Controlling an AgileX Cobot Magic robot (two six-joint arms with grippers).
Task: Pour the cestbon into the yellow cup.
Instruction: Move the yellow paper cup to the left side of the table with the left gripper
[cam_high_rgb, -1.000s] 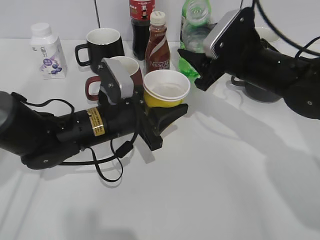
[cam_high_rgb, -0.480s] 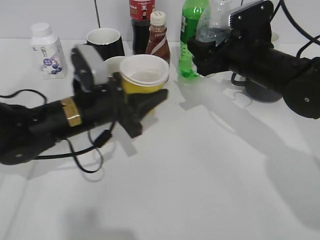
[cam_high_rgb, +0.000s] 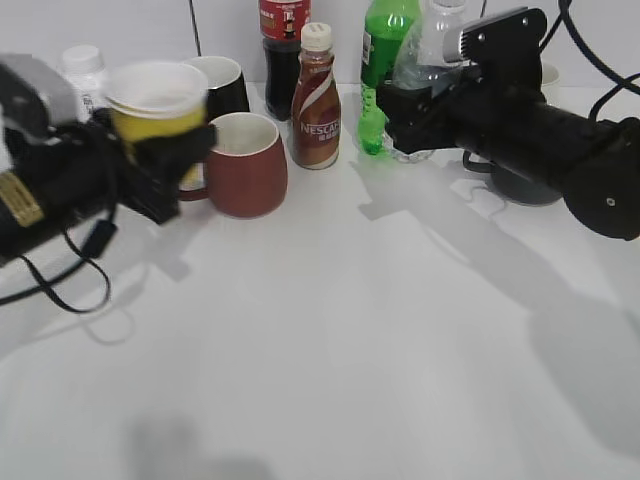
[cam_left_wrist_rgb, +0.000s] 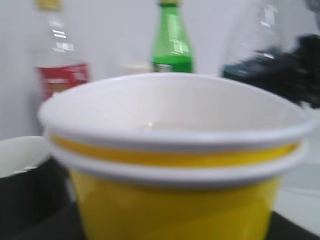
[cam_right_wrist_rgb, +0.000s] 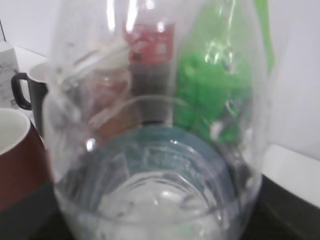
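1. Lifting away to the left, the left gripper (cam_high_rgb: 165, 160) now carries the yellow cup (cam_high_rgb: 155, 108) well above the table; a second ago the cup was already held up in front of the dark red mug (cam_high_rgb: 245, 165), and half a second ago it was partway up and further right.
2. That claw is clenched on the cup: dark jaw parts flank its lower body, and in the left wrist view the yellow cup (cam_left_wrist_rgb: 175, 165) fills the frame, upright, its white inside showing.
3. Over the same second the right gripper (cam_high_rgb: 415, 115) has kept the cestbon (cam_high_rgb: 432, 50) in about the same place; the clear bottle now stands roughly upright in its grasp, just beside the bright green bottle (cam_high_rgb: 380, 65) at the back of the table.
4. Seen through the right wrist view, the cestbon (cam_right_wrist_rgb: 160, 150) is transparent, with its label as a dim band low down; how much water it holds I cannot tell.
5. Both task items are therefore in hand and off the table, but they are well apart, with the brown Nescafe bottle (cam_high_rgb: 315, 100) and the red mug between them.
6. My judgement: the pickup phase is finished, and what remains is to set down the cup and the bottle; the pouring is already done.
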